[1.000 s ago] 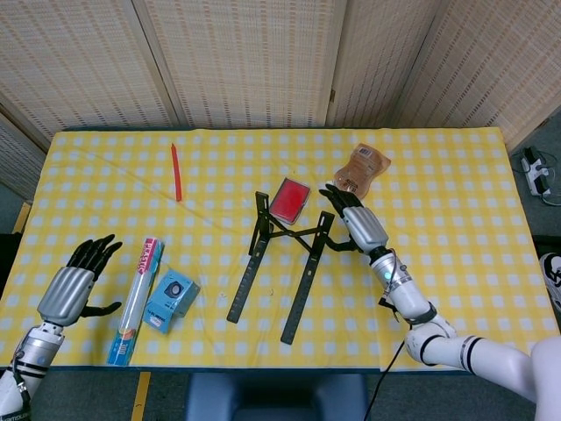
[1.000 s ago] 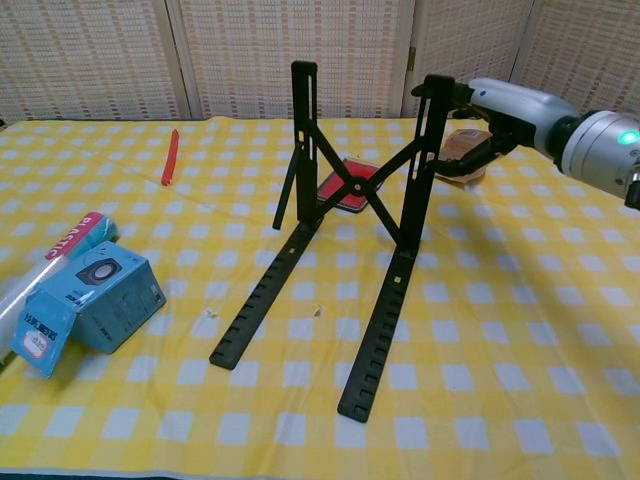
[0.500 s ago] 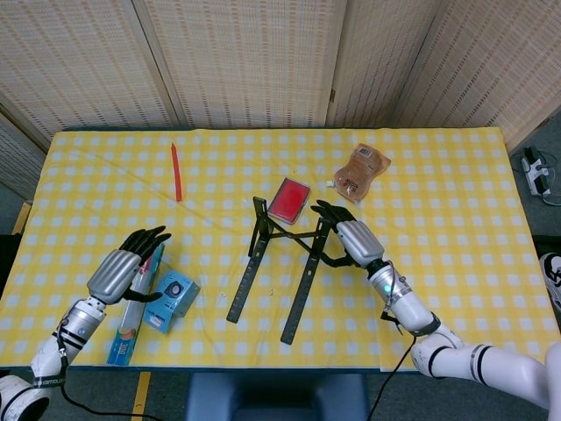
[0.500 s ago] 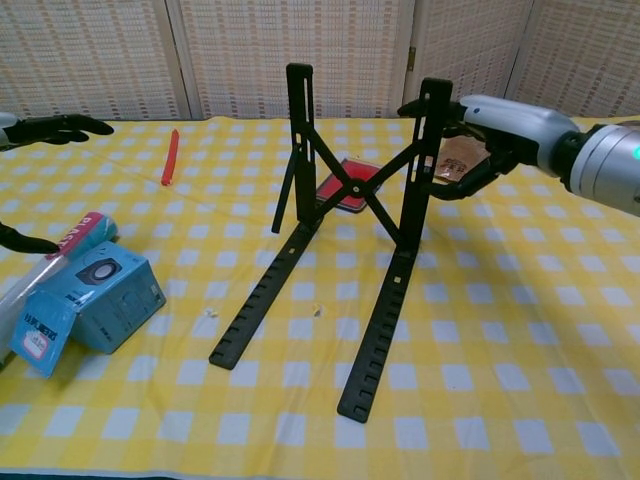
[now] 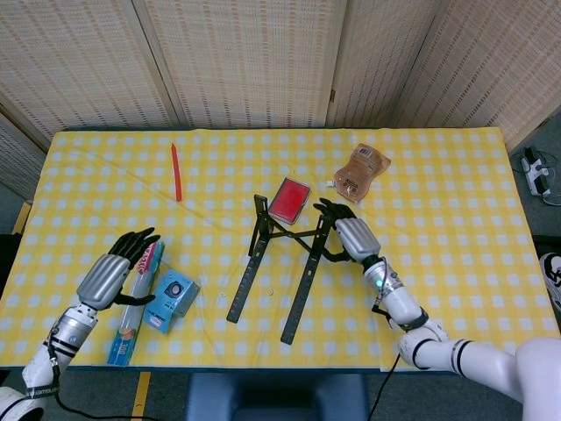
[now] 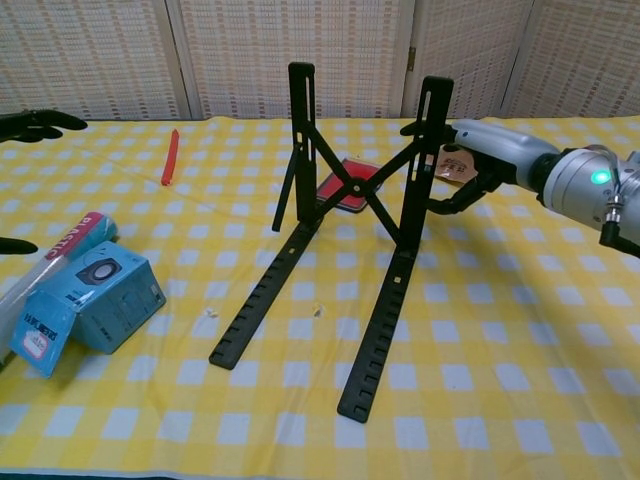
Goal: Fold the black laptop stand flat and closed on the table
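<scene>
Right hand [image 5: 355,238] fingers [image 6: 425,127] around upright laptop stand [image 5: 282,265] right edge

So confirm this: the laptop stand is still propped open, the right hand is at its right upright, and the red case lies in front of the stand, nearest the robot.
One error: the red case lies behind the black laptop stand, on its far side, as the head view shows. The stand is still open, with the right hand at its right upright.

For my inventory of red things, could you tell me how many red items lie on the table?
2: a red stick near the far left of the table, and a flat red case just behind the laptop stand, partly hidden by it in the chest view.
</scene>
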`<action>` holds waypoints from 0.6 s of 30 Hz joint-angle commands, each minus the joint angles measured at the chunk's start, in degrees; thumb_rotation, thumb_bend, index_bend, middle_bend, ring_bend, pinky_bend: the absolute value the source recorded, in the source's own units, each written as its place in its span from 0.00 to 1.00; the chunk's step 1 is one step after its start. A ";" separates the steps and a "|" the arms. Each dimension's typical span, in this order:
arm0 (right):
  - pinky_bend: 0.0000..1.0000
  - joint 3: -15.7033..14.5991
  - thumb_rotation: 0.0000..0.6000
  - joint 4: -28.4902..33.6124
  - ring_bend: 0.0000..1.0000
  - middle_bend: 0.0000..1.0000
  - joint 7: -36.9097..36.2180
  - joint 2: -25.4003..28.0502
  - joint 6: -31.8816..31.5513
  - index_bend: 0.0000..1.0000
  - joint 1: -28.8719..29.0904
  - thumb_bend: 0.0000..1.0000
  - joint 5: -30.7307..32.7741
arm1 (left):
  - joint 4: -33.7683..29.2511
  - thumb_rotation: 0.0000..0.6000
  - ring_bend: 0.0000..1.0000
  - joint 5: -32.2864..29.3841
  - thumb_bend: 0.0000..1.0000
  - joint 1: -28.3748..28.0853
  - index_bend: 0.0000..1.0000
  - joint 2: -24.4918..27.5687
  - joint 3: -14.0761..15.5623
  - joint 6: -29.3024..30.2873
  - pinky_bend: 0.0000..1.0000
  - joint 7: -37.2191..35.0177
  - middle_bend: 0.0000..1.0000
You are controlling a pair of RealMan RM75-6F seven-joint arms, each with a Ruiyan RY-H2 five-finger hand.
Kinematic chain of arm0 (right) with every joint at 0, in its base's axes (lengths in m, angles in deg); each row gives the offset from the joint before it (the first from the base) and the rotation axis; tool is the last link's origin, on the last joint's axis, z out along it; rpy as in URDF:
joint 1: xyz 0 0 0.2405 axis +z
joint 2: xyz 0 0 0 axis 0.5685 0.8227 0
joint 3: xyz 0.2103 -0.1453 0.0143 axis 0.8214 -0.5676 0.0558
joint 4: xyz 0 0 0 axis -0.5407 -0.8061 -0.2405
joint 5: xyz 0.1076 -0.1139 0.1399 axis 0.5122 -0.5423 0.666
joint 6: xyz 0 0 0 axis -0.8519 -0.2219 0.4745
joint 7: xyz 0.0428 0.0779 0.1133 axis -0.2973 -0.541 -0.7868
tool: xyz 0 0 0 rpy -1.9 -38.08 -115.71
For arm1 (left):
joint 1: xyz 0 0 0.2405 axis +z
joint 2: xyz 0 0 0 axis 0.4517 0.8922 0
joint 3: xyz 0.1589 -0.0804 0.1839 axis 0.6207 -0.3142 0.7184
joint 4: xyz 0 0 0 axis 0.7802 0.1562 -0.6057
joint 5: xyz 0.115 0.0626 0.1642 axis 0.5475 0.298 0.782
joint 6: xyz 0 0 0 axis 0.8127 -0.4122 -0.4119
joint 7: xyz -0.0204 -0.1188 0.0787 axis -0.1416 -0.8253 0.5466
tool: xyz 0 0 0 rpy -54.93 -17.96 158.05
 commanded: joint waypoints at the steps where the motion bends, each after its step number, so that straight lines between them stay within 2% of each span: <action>1: 0.00 0.30 1.00 -1.13 0.00 0.00 0.43 -0.25 0.03 0.00 0.13 0.39 0.24 | 0.15 1.00 0.00 0.00 0.09 0.65 0.00 0.40 0.58 0.63 0.00 -0.18 0.00; 9: 0.00 0.49 1.00 -2.72 0.00 0.00 1.91 -0.61 -0.65 0.00 0.11 0.39 0.02 | 0.55 1.00 0.00 -0.43 0.09 1.75 0.00 0.93 1.10 1.82 0.00 -0.95 0.00; 13: 0.00 -0.01 1.00 0.22 0.00 0.00 -0.59 1.14 -3.20 0.00 -1.26 0.39 -2.84 | 0.59 1.00 0.00 -0.30 0.09 1.99 0.00 1.22 1.26 2.20 0.00 -1.01 0.00; 18: 0.00 -2.14 1.00 7.99 0.00 0.00 -2.81 7.05 -10.98 0.00 -4.98 0.39 -10.10 | 0.78 1.00 0.00 -0.36 0.09 2.38 0.00 1.54 1.39 2.69 0.00 -1.40 0.00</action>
